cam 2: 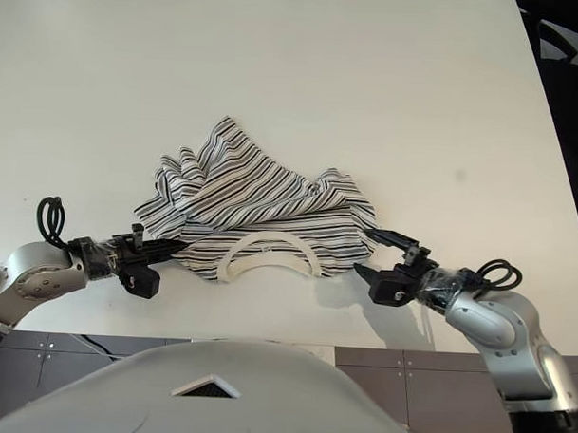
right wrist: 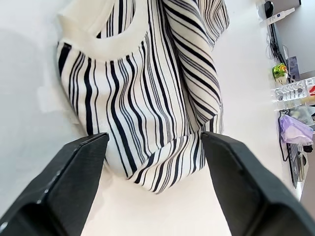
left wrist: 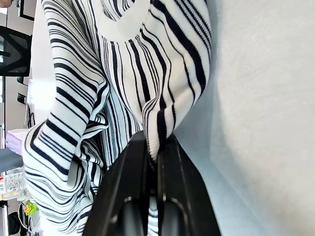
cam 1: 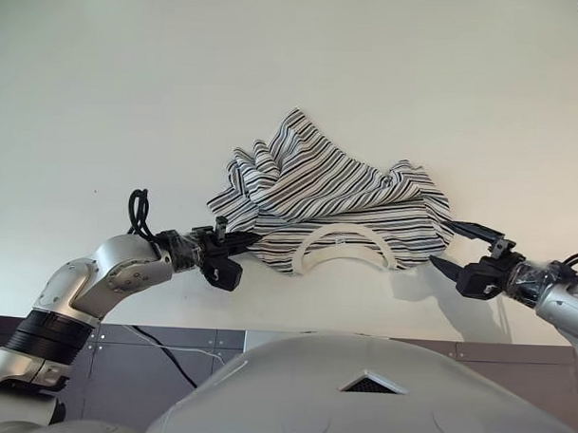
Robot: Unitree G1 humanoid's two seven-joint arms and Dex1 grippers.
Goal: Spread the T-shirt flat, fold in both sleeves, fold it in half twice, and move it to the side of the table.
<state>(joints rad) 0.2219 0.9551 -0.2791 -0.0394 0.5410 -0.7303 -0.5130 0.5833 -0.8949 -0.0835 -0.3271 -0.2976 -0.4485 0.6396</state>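
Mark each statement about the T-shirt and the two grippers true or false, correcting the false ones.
1. The T-shirt lies crumpled on the table. True.
2. The left gripper is open, clear of the cloth. False: it is shut on the T-shirt's edge.
3. The right gripper is open. True.
4. The T-shirt is plain white. False: it is striped black and white.

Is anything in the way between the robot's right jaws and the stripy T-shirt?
No, nothing visible. The right gripper sits right at the edge of the T-shirt with its jaws open, and only a little bare table lies between them. The left gripper is shut on the shirt's other side.
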